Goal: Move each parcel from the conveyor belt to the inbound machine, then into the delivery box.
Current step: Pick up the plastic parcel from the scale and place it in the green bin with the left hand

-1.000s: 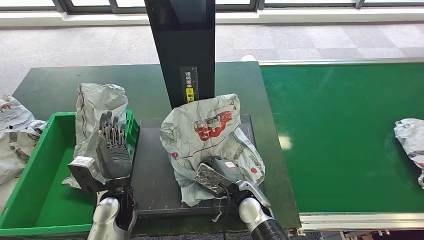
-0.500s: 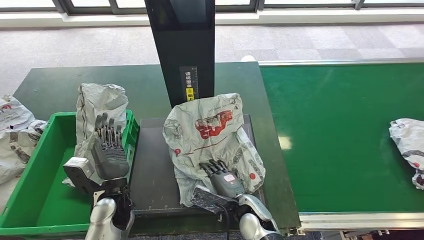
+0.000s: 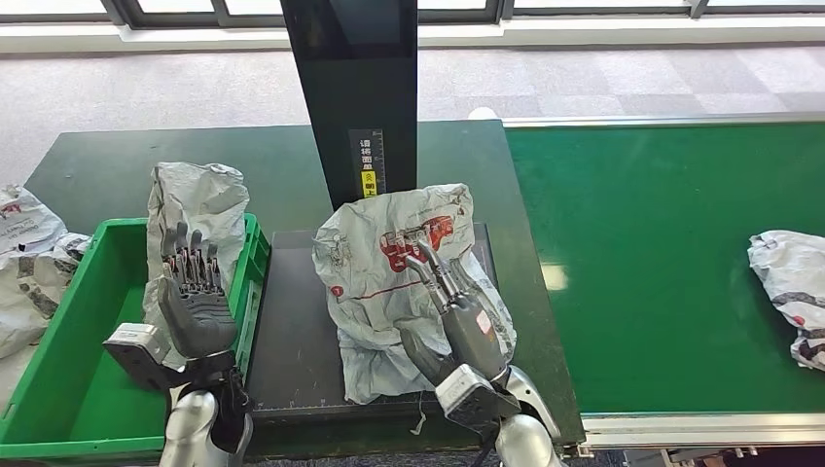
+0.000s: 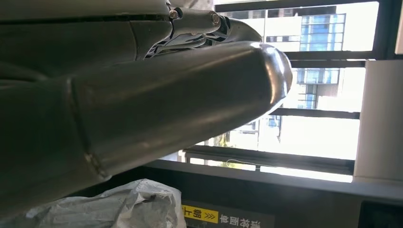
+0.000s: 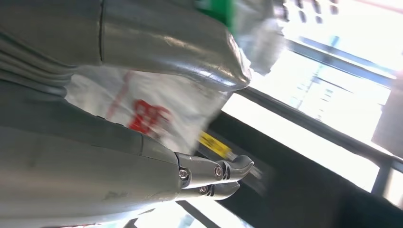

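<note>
Right hand (image 3: 457,316), fingers extended and apart, raised over the near part of the parcel (image 3: 404,272); it holds nothing, and whether it touches the wrapper cannot be told. The parcel, a crumpled grey bag with red print, lies on the dark platform of the inbound machine (image 3: 297,336), its far edge against the machine's black upright column (image 3: 355,97).

Left hand (image 3: 195,302), likewise spread and empty, held upright at the rim of the green delivery box (image 3: 58,389). A second grey parcel (image 3: 195,209) leans over the box's far corner, partly inside it and partly on the dark green counter (image 3: 97,165).

Beyond the box, at the left edge, more grey bags (image 3: 24,253) lie outside it. On the conveyor belt (image 3: 662,263), at the right edge, a further parcel (image 3: 788,282) waits, well apart from the machine.

Progress, as judged: one parcel is at the machine stage and awaits transfer to the box; one appears nearly delivered; at least one remains on the belt.
</note>
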